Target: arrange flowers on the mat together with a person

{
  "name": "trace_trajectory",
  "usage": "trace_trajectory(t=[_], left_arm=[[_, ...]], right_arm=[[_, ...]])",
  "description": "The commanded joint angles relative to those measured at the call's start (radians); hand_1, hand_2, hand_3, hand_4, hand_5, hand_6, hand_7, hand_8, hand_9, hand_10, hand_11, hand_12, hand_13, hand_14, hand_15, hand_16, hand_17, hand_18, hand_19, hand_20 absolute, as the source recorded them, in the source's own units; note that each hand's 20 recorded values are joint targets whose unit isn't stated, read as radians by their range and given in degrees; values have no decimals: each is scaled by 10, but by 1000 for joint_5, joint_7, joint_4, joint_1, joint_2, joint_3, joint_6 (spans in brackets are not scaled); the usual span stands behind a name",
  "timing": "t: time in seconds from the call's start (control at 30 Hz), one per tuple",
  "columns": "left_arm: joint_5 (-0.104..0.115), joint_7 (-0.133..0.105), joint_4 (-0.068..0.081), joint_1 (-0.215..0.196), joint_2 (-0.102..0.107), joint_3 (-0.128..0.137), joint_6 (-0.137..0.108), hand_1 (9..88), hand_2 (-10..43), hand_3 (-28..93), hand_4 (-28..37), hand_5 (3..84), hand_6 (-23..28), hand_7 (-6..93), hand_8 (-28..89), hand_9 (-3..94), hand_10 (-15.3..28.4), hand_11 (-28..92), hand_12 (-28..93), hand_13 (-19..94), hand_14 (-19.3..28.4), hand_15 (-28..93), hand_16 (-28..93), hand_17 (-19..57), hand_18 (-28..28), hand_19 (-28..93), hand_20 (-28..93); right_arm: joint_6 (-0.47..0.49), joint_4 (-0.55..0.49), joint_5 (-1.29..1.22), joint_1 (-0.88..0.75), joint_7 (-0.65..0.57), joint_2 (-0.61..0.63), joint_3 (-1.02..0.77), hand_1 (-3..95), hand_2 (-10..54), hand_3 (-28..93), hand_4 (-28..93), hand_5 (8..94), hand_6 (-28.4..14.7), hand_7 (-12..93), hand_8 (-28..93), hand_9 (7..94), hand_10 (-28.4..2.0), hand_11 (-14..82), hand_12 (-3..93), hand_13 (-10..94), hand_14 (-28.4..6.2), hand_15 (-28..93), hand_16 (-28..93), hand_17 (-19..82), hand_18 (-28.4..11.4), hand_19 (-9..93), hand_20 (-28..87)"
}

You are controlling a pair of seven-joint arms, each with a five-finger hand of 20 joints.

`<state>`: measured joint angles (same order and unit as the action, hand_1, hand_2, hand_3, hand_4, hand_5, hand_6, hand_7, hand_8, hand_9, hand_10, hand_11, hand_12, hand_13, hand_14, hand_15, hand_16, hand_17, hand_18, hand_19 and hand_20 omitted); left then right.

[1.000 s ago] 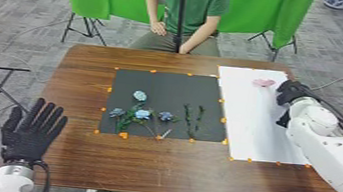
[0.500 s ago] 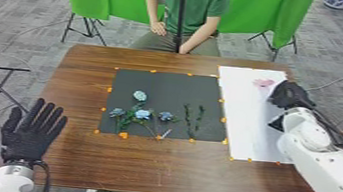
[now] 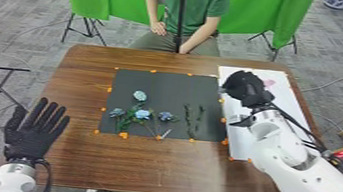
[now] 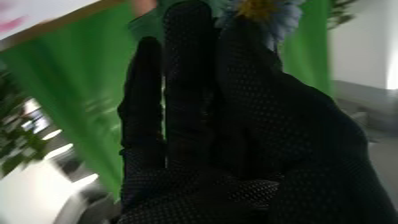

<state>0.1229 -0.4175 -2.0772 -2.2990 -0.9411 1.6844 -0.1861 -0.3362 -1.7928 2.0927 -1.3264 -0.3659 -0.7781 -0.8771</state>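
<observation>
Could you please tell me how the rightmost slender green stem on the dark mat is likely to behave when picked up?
The green stem looks very thin, so it is probably light and may sag if lifted by one end. The small leaves along it would likely keep it from rolling freely across the dark mat.

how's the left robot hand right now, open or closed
Open: the left robot hand has its fingers straight and spread, left of the dark mat.
</observation>
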Motion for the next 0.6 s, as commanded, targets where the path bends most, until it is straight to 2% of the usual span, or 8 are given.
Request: trace_trajectory(t=[0.03,0.17,0.23,0.37,0.6], left_arm=[[7,12,5,-4,-6,-6,-15,257,150,678,-283,429,60,74,-94,387,126,147,49,290,133,269,-82,-26,112,258,111],[15,0,1,-12,-6,1,-26,257,150,677,-283,429,59,75,-94,387,127,147,49,290,132,270,-82,-27,113,260,111],[31,-4,2,-11,-6,0,-23,257,150,677,-283,431,61,75,-95,387,127,148,49,292,132,272,-81,-27,113,260,111],[27,1,2,-9,-8,-6,-17,256,149,680,-283,433,62,76,-95,390,127,148,49,294,132,273,-83,-26,113,262,112],[29,-8,-3,-27,-10,11,-20,257,150,679,-283,434,63,75,-95,392,128,149,49,295,133,274,-84,-26,113,263,112]], right_arm=[[69,26,45,-4,56,-81,72,669,-95,614,-281,676,35,281,-40,768,-63,40,319,707,-15,209,420,347,-99,552,350],[62,47,66,9,49,-91,104,669,-95,615,-281,671,36,278,-42,764,-61,40,318,703,-16,205,421,347,-99,548,354],[61,53,81,9,52,-96,108,669,-95,615,-281,671,37,277,-42,763,-62,40,318,703,-16,204,421,347,-100,545,355],[66,48,97,0,50,-93,104,669,-95,617,-282,658,39,263,-48,748,-60,37,309,697,-18,200,421,345,-101,534,357],[62,26,96,-18,42,-81,87,666,-95,622,-283,636,52,206,-93,664,-55,101,165,677,-20,175,417,329,-111,521,374]])
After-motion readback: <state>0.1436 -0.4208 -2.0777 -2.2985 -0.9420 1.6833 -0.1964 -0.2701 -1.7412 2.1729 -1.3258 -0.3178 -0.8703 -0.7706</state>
